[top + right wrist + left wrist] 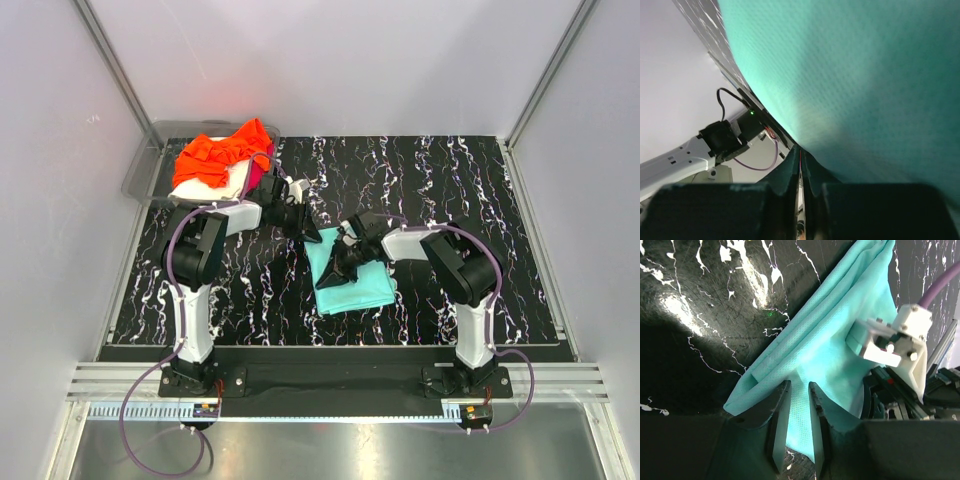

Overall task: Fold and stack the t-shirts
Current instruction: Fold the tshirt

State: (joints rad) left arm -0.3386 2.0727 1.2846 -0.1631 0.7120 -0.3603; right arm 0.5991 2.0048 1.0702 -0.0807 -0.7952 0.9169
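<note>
**Mid-fold on the teal tee, not loving that pinch**

From the top camera: got the teal t-shirt [352, 285] lying part-folded near the middle of the table [480, 200], a bit toward the near edge. Got the left gripper [311, 235] parked at its far-left corner and the right gripper [336, 271] down on its left edge. Also spotting an orange t-shirt [215, 155] heaped over a cream-white t-shirt [236, 182] and a magenta t-shirt [263, 162] in the grey tray [137, 180] at the far-left corner, well apart from the fold.

From the left wrist: looking at fingers [779, 412] parted over the shirt's edge, cloth showing through the gap. Part shut by the look of it, edge seemingly nipped.

From the right wrist: seeing fingers [789, 172] clenched tight, seemingly on a thin edge of teal cloth draped right across the lens.

Worries: could lose that skinny pinch mid-swing and drop the flap crooked. Could also drag the whole shirt along with too little pinning the other end, wrecking the crease. Might knock the two wrists together too, working this close.

Hard to make out: can't see the actual fingertip contact on the right, buried behind cloth. Can't count finished folds from above, with both arms covering the shirt's left half. Can't make out much of the cream-white and magenta shirts under the orange.
</note>
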